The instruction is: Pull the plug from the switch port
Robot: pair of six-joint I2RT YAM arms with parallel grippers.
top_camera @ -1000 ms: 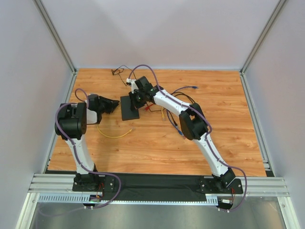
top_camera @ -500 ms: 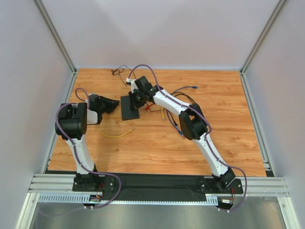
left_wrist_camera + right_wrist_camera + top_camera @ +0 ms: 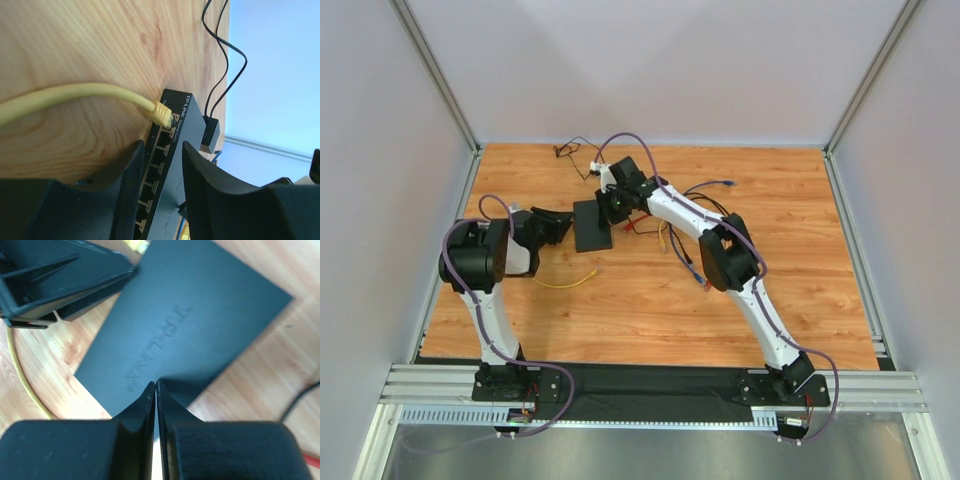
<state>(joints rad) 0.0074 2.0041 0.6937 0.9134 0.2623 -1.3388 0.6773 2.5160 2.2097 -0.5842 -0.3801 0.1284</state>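
The left claw (image 3: 161, 152) is seen with its fingers (image 3: 127, 185) spread apart, and nothing is pinched between them. The socket edge of the switch (image 3: 192, 122) is found in the gap between the two fingers, one finger standing on the table (image 3: 75, 40) side of the sockets (image 3: 156, 167) and the other over the black top face; whether either finger touches the box cannot be told. Just ahead of the fingertips of this claw, the yellow plug (image 3: 162, 113) is seated in the end socket, near the corner of the switch. From the plug, a yellow cable (image 3: 75, 95) is led away in a curve over the wooden table. Beyond the far corner of the switch, a small black adapter (image 3: 210, 134) on a thin black wire (image 3: 220, 65) is seen. The right claw (image 3: 156, 386) is pressed together, with nothing held, and its joined tips are set down on the flat top of the switch, close to one edge. In the right wrist view, the black fingers of the left claw are seen just past the opposite edge of the switch.
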